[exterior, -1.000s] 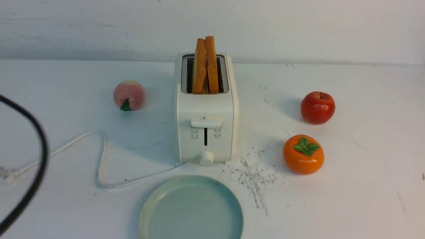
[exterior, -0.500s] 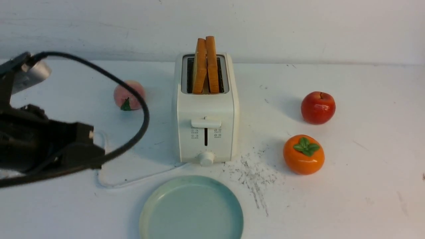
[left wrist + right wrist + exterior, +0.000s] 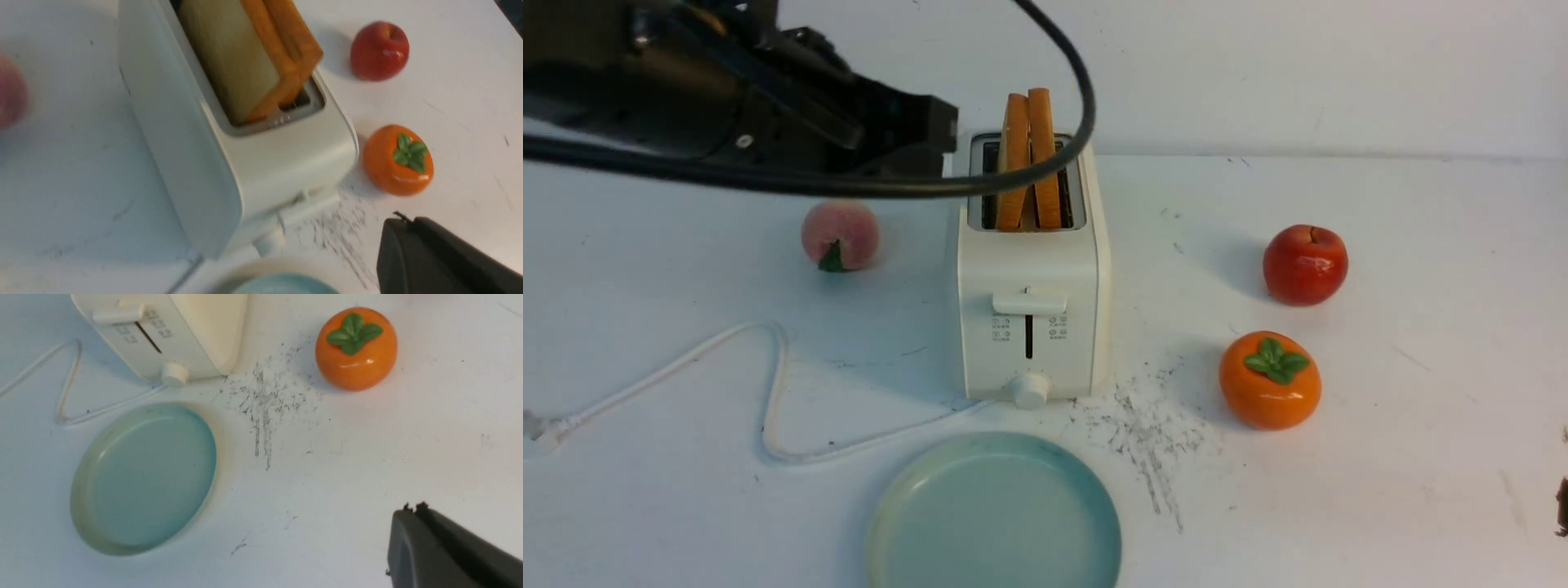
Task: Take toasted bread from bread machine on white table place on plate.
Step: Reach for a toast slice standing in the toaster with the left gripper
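Note:
Two slices of toasted bread (image 3: pixel 1029 155) stand upright in the slots of the cream-white bread machine (image 3: pixel 1029 318) at the middle of the white table (image 3: pixel 1421 457). They lean together in the left wrist view (image 3: pixel 245 53). The pale blue-green plate (image 3: pixel 995 514) lies empty just in front of the toaster, and it also shows in the right wrist view (image 3: pixel 143 473). My left gripper (image 3: pixel 939 135) is raised just left of the toaster's top, shut and empty; its tip shows in its wrist view (image 3: pixel 402 220). My right gripper (image 3: pixel 412 508) is shut and empty, raised over bare table right of the plate.
A peach (image 3: pixel 840 234) lies left of the toaster. A red apple (image 3: pixel 1304 265) and an orange persimmon (image 3: pixel 1269 380) lie to its right. The white cord (image 3: pixel 768 392) loops over the table at the left. The left arm's black cable (image 3: pixel 1045 167) hangs across the toast.
My left arm has swung up from low at the left to beside the toaster's top, its black cable now crossing the toast. Nothing on the table has moved.

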Robot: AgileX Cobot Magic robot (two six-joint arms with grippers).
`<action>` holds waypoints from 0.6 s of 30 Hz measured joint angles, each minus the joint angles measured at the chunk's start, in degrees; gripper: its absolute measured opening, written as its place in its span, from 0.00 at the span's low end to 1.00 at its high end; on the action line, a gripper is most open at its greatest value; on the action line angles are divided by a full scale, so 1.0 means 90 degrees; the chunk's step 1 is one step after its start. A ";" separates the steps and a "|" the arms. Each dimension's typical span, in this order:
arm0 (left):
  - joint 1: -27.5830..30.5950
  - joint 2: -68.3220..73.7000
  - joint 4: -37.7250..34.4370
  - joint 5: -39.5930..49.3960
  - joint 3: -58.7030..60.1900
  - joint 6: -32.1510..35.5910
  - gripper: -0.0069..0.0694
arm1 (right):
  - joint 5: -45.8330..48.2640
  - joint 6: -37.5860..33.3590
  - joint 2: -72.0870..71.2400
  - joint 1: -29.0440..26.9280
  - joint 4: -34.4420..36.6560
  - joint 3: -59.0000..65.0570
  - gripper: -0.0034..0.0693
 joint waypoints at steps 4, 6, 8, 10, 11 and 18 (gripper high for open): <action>-0.0354 0.0825 0.0350 -0.0694 -0.0434 0.0074 0.07 | -0.0280 -0.0227 0.0000 0.0000 0.0073 0.0000 0.03; -0.0443 0.1147 0.0583 -0.0988 -0.0505 0.0188 0.10 | -0.0352 -0.0257 0.0000 0.0000 0.0096 0.0000 0.03; -0.0475 0.1467 0.0962 -0.1328 -0.0525 0.0302 0.16 | -0.0399 -0.0256 0.0000 0.0000 0.0097 0.0000 0.03; -0.0475 0.1722 0.1243 -0.1551 -0.0525 0.0330 0.25 | -0.0452 -0.0263 0.0000 0.0000 0.0097 0.0000 0.03; -0.0475 0.1823 0.1359 -0.1665 -0.0525 0.0332 0.31 | -0.0482 -0.0268 0.0000 0.0000 0.0097 0.0000 0.03; -0.0475 0.2193 0.1490 -0.2016 -0.0525 0.0351 0.70 | -0.0528 -0.0270 0.0000 0.0000 0.0102 0.0000 0.04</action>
